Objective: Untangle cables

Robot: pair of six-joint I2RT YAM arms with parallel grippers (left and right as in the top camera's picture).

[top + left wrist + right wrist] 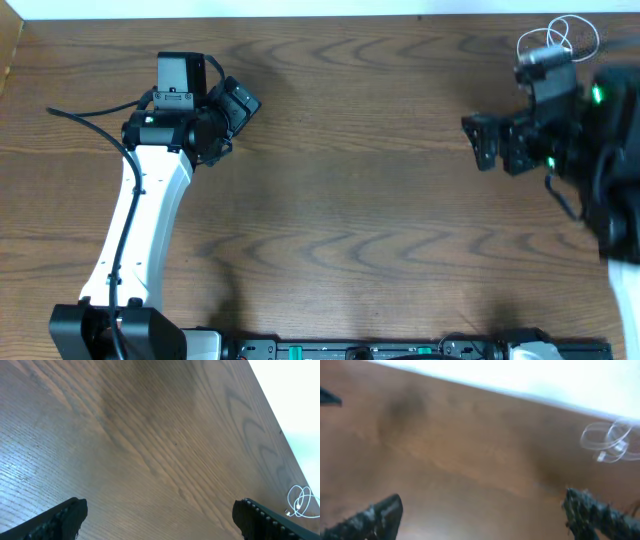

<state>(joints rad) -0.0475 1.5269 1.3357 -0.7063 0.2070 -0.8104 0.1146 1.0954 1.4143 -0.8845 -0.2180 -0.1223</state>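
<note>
The white cable (566,36) lies in a small loose coil at the table's far right corner, just behind my right arm. It also shows in the left wrist view (300,502) at the far right and in the right wrist view (610,440) at the upper right. My right gripper (484,141) (482,505) is open and empty, left of the coil. My left gripper (238,104) (160,510) is open and empty over bare wood at the far left. A thin black cord (82,117) runs left from the left arm; I cannot tell whether it is the black cable.
The wooden table (350,200) ends at a white back edge (300,8). The left arm's white link (135,230) slants across the left side. The right arm's dark body (610,150) fills the right edge. A black rail (380,350) runs along the front.
</note>
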